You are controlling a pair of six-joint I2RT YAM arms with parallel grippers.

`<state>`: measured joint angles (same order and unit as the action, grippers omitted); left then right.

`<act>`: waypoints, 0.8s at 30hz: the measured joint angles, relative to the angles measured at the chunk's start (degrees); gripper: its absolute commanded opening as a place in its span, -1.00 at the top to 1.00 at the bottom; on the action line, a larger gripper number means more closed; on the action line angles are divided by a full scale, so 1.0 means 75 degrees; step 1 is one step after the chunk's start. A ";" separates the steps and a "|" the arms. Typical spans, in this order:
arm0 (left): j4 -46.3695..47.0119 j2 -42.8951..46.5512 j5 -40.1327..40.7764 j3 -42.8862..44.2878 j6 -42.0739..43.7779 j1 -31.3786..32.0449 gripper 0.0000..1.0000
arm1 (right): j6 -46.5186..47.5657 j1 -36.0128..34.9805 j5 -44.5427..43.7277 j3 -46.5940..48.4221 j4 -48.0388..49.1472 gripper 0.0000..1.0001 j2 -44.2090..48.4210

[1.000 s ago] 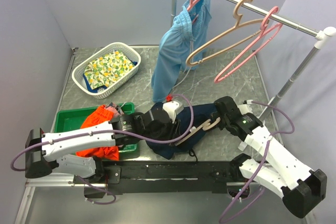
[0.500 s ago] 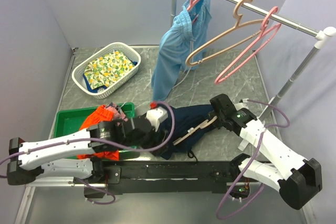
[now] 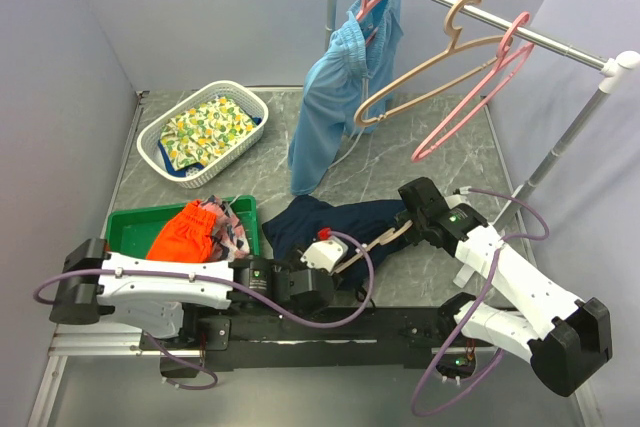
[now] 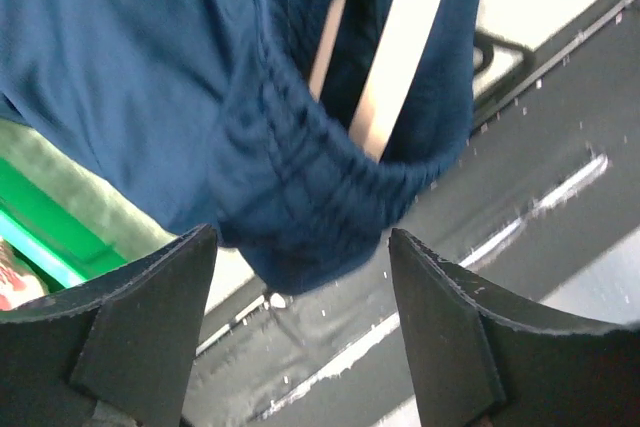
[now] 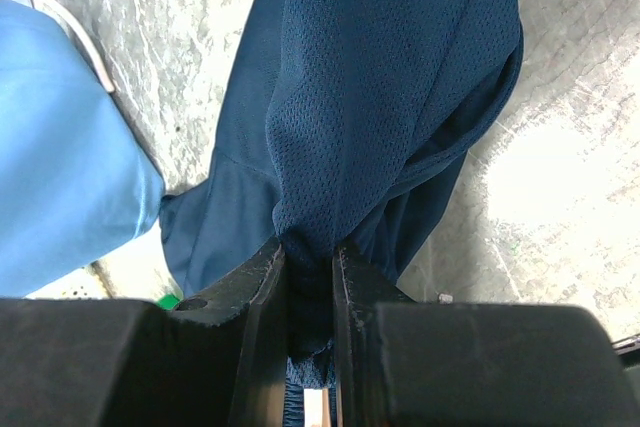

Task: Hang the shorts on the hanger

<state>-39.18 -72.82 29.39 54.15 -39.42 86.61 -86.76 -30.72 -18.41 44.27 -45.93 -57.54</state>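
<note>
Right gripper (image 5: 310,259): you are pinching a bunched fold of the shorts (image 5: 390,77) tight between both fingers. The fabric is spreading out from the tips across the table (image 3: 400,162).

Left gripper (image 4: 300,272): you are holding it spread and empty. In the left wrist view the gathered waistband is sitting just past the fingertips, apart from them. The hanger (image 4: 405,37) is showing inside the waistband opening as two pale bars.

From above, the shorts are lying at the near middle of the table, between the two grippers, just right of the green tray (image 3: 125,222). The hanger is poking out of the shorts' near edge, running up to the right gripper. I cannot tell whether the right fingers are also catching it.

Against the earlier frames:
- You are drawing the left arm back toward the near edge; a second ago its wrist was over the shorts, covering their left half.
- That left half is now lying uncovered, dark and flat.
- The left fingers are now at the shorts' near edge.
- The right gripper is staying about where it was half a second ago, and is still clamped.
</note>
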 measured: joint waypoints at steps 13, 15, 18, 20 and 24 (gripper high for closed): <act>0.1314 -0.0906 0.0455 0.0093 0.0985 0.0015 0.34 | 0.0102 0.0000 0.0090 0.0073 -0.0015 1.00 -0.0079; 0.1530 -0.0953 0.0527 0.0047 0.1102 0.0015 0.73 | 0.0122 0.0000 0.0117 0.0082 -0.0015 1.00 -0.0079; 0.1784 -0.0956 0.0600 -0.0023 0.1396 0.0052 0.98 | 0.0096 0.0017 0.0128 0.0087 0.0073 1.00 -0.0082; 0.1932 -0.0965 0.0688 -0.0076 0.1510 0.0152 0.98 | 0.0117 0.0020 0.0140 0.0093 0.0131 1.00 -0.0085; 0.2192 -0.0968 0.0892 -0.0245 0.1635 0.0242 0.98 | 0.0187 0.0032 0.0152 0.0093 0.0163 1.00 -0.0079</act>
<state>-22.74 -80.07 36.07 52.31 -27.16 88.42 -85.36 -30.48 -17.28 44.97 -44.71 -58.13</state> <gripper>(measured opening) 0.165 0.230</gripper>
